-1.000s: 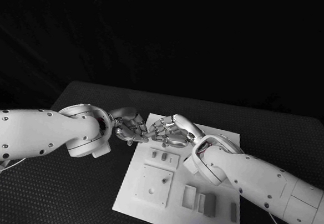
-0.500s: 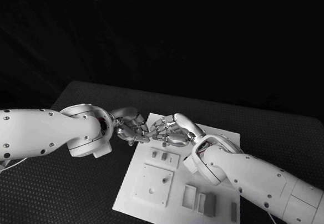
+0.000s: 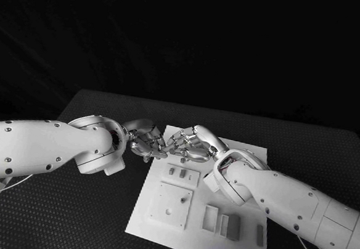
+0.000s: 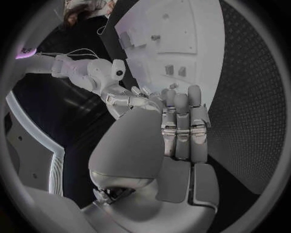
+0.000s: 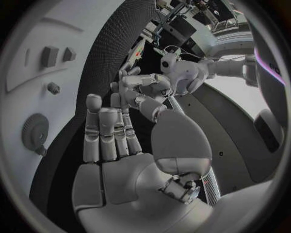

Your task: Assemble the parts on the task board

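Note:
Over the far left edge of the white task board [image 3: 193, 244] my left hand [image 3: 145, 140] and right hand [image 3: 191, 145] meet fingertip to fingertip. Whether a part sits between the fingertips is hidden. In the left wrist view my left hand [image 4: 181, 126] reaches toward the right hand [image 4: 130, 99], with the board [image 4: 182, 24] beyond. The right wrist view has my right hand [image 5: 109, 133] facing the left hand [image 5: 140, 92]. Two small grey parts [image 3: 178, 174] stand on the board just below the hands. A square plate [image 3: 172, 205] lies nearer.
Two open white trays and a grey block [image 3: 223, 223] lie on the board's near right part, a grey bar by its right edge. The black table [image 3: 319, 155] stretches right and behind the hands. Small pegs [image 5: 57, 55] and a round piece [image 5: 33, 131] sit on the board.
The hands stay together fingertip to fingertip. My left forearm has edged slightly toward the right hand; nothing on the board has moved.

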`<state>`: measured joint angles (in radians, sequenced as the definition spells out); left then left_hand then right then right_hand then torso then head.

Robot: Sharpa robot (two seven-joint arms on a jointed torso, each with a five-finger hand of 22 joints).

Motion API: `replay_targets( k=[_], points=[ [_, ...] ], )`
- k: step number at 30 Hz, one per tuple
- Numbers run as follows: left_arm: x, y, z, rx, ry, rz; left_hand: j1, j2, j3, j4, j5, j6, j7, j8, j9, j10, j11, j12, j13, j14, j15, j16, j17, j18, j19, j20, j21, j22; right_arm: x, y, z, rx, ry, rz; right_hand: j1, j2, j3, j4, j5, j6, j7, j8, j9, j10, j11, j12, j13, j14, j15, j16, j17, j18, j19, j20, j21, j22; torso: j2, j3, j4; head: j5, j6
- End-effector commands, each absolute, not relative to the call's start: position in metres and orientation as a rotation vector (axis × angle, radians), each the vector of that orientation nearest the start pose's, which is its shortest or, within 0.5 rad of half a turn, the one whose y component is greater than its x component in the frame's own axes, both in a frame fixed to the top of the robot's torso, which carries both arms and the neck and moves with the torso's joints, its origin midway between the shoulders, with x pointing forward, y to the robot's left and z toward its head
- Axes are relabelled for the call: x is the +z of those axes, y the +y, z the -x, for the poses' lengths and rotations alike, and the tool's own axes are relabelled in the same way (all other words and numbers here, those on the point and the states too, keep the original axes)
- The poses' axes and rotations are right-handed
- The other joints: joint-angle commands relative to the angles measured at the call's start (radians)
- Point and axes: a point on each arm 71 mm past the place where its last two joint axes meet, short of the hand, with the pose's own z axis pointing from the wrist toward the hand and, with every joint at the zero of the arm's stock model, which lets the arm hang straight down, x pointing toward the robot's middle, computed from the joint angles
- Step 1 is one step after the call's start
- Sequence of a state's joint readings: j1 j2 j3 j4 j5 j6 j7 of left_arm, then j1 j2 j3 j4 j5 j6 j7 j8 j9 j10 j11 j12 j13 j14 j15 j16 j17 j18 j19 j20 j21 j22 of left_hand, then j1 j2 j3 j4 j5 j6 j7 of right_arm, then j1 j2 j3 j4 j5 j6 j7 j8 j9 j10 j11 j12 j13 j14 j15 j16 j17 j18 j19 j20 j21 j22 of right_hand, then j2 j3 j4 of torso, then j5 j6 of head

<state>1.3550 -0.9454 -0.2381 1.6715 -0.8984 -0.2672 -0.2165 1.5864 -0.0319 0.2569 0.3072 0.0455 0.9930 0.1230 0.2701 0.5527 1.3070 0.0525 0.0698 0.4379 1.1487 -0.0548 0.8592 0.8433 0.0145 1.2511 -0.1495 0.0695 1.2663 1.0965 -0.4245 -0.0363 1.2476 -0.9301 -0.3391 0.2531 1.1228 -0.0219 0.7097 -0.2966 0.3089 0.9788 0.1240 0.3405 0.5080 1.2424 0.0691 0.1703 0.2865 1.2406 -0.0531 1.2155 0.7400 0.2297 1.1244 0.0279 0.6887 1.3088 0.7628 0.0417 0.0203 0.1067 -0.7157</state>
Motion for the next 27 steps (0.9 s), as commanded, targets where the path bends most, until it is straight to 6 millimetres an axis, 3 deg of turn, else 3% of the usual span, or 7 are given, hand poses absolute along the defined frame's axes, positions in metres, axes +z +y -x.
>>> replay_targets(
  k=[1, 4, 7, 16, 27],
  points=[
    [-0.192, 0.217, -0.455, -0.784, 2.009, 0.357, -0.079, -0.051, -0.021, -0.015, 0.002, -0.026, 0.016, -0.003, 0.013, -0.030, 0.008, -0.008, -0.007, -0.001, 0.007, 0.000, -0.002, 0.009, 0.004, 0.001, 0.001, 0.001, -0.233, -0.048, -0.486, 1.338, 1.677, -0.133, 0.011, 0.021, 0.008, 0.002, 0.002, 0.011, 0.000, 0.010, 0.011, 0.033, -0.019, 0.003, 0.003, -0.001, -0.009, 0.004, 0.000, 0.032, 0.005, -0.005, 0.007, 0.019, 0.000, 0.0002, 0.0001, 0.000, 0.000],
    [-0.193, 0.219, -0.456, -0.773, 2.010, 0.364, -0.106, -0.080, -0.049, -0.017, 0.003, -0.052, 0.027, -0.018, 0.005, -0.046, 0.012, -0.007, -0.011, -0.005, 0.010, -0.002, -0.003, 0.013, 0.002, 0.003, -0.001, 0.000, -0.233, -0.049, -0.485, 1.345, 1.686, -0.139, 0.011, 0.021, 0.010, 0.002, 0.002, 0.012, -0.001, 0.010, 0.012, 0.035, -0.020, 0.003, 0.004, -0.001, -0.010, 0.004, 0.000, 0.032, 0.005, -0.005, 0.008, 0.019, 0.000, 0.0004, -0.0001, 0.000, -0.001],
    [-0.193, 0.221, -0.456, -0.758, 2.017, 0.373, -0.110, -0.088, -0.059, -0.018, 0.003, -0.062, 0.032, -0.023, 0.002, -0.050, 0.013, -0.005, -0.012, -0.006, 0.011, -0.003, -0.004, 0.016, 0.001, 0.005, -0.001, -0.002, -0.233, -0.049, -0.485, 1.351, 1.691, -0.143, 0.009, 0.020, 0.010, 0.002, 0.002, 0.014, -0.002, 0.011, 0.013, 0.037, -0.021, 0.004, 0.005, -0.001, -0.011, 0.003, 0.001, 0.032, 0.005, -0.005, 0.008, 0.019, 0.000, 0.0008, -0.0006, 0.001, -0.001],
    [-0.194, 0.226, -0.457, -0.737, 2.025, 0.384, -0.144, -0.140, -0.099, -0.016, 0.003, -0.107, 0.051, -0.044, -0.009, -0.067, 0.021, -0.004, -0.017, -0.012, 0.019, -0.008, -0.008, 0.021, -0.004, 0.013, -0.003, -0.011, -0.234, -0.052, -0.486, 1.342, 1.686, -0.149, 0.007, 0.020, 0.011, 0.002, 0.001, 0.016, -0.003, 0.012, 0.014, 0.040, -0.022, 0.005, 0.007, 0.000, -0.012, 0.003, 0.001, 0.032, 0.005, -0.006, 0.009, 0.019, 0.000, 0.0010, -0.0001, -0.001, -0.003],
    [-0.195, 0.238, -0.459, -0.719, 2.038, 0.382, -0.158, -0.178, -0.140, -0.016, 0.003, -0.118, 0.055, -0.044, -0.011, -0.089, 0.027, -0.005, -0.022, -0.021, 0.025, -0.013, -0.011, 0.026, -0.010, 0.019, -0.004, -0.021, -0.235, -0.061, -0.489, 1.317, 1.680, -0.160, 0.006, 0.018, 0.012, 0.002, 0.001, 0.018, -0.004, 0.013, 0.015, 0.041, -0.023, 0.005, 0.009, 0.000, -0.013, 0.003, 0.001, 0.032, 0.005, -0.006, 0.009, 0.019, 0.000, 0.0005, 0.0005, -0.001, -0.005]
  ],
)
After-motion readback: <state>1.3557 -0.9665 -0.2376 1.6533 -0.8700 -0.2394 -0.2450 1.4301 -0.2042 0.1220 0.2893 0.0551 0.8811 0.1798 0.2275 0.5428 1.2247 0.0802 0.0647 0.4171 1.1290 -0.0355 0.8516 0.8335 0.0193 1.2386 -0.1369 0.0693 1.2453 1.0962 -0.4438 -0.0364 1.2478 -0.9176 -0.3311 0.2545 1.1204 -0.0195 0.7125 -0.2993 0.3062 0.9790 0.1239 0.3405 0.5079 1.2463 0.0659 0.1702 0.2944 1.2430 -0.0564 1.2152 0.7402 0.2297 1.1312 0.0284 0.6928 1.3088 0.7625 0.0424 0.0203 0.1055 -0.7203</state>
